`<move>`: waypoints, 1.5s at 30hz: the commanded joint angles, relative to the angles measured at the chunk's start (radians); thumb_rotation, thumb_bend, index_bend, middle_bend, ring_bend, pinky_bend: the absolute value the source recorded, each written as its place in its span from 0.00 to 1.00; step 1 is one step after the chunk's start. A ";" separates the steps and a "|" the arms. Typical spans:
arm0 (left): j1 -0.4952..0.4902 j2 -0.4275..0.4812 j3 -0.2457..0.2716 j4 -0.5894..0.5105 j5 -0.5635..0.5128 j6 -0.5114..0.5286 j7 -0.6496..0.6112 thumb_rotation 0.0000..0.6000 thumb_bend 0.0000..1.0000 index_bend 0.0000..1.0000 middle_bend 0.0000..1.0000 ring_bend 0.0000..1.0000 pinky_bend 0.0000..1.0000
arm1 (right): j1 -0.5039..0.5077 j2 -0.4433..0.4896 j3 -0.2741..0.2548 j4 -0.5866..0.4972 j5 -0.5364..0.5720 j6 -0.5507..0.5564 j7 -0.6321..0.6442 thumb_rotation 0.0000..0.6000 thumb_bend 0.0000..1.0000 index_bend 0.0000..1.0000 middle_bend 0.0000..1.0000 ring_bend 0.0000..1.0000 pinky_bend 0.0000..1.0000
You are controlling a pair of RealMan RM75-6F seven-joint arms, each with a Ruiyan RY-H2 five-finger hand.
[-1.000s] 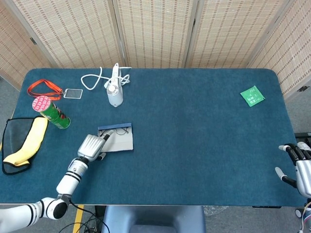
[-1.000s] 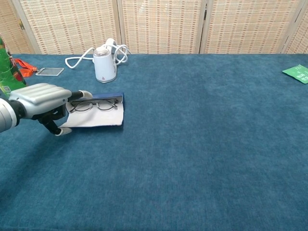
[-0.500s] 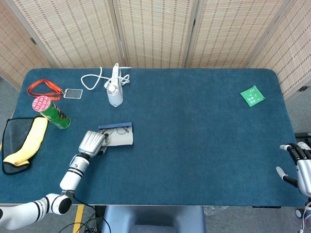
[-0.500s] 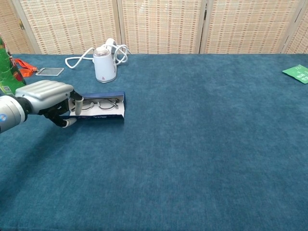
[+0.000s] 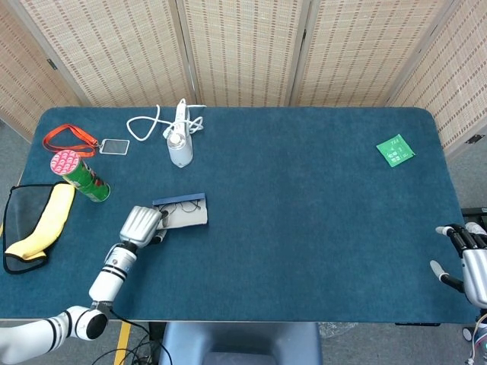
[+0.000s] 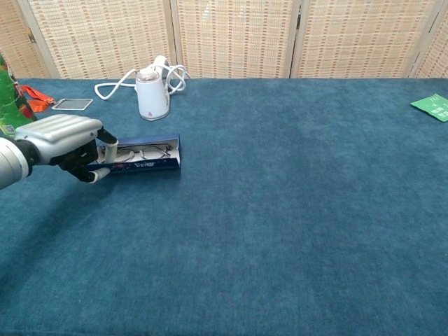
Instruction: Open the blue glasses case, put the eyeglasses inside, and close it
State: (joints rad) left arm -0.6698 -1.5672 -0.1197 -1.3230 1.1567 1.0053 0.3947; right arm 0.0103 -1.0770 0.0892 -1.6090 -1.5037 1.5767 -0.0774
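A staged test room, we think, not a home.
We see woven folding screens (image 5: 243, 49) closing off a blue felt-covered table (image 5: 319, 220), grey floor (image 5: 15, 141) beyond, and unrelated props scattered about.

Blue case (image 6: 143, 157) half-open w/ eyeglasses (image 6: 140, 151) inside

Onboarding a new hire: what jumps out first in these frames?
The left robot hand at the table's left, touching the blue glasses case with the eyeglasses inside, its lid partly raised. Behind it stands a white handheld steamer; a green snack can and yellow pouch sit far left.
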 commanded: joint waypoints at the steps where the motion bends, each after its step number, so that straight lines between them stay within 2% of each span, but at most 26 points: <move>1: 0.017 0.085 0.027 -0.062 0.028 -0.020 -0.035 1.00 0.51 0.67 0.99 0.93 0.96 | 0.000 0.001 0.000 -0.004 -0.003 0.002 -0.003 1.00 0.21 0.27 0.28 0.39 0.30; 6: 0.039 0.198 0.055 -0.151 0.020 -0.045 -0.036 1.00 0.51 0.66 0.99 0.92 0.96 | -0.001 0.003 -0.002 -0.014 -0.012 0.008 -0.011 1.00 0.21 0.27 0.28 0.39 0.30; 12: 0.062 0.253 0.059 -0.192 0.019 -0.045 -0.091 1.00 0.51 0.66 0.99 0.91 0.95 | 0.001 0.003 -0.003 -0.025 -0.022 0.013 -0.021 1.00 0.21 0.27 0.28 0.39 0.30; 23: 0.029 0.230 0.001 -0.117 -0.090 -0.122 -0.155 1.00 0.51 0.63 0.98 0.90 0.95 | -0.007 0.004 -0.007 -0.034 -0.033 0.029 -0.024 1.00 0.21 0.27 0.28 0.39 0.30; 34: -0.020 0.197 -0.035 -0.042 -0.253 -0.181 -0.095 1.00 0.51 0.57 0.98 0.90 0.95 | -0.015 0.008 -0.011 -0.032 -0.037 0.038 -0.016 1.00 0.21 0.27 0.28 0.40 0.30; 45: -0.073 0.173 -0.045 0.048 -0.393 -0.233 -0.031 1.00 0.51 0.51 0.97 0.90 0.95 | -0.018 0.012 -0.013 -0.036 -0.040 0.039 -0.017 1.00 0.21 0.27 0.28 0.40 0.30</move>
State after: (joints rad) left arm -0.7335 -1.3900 -0.1631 -1.2896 0.7817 0.7816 0.3526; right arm -0.0073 -1.0648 0.0762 -1.6452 -1.5441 1.6157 -0.0947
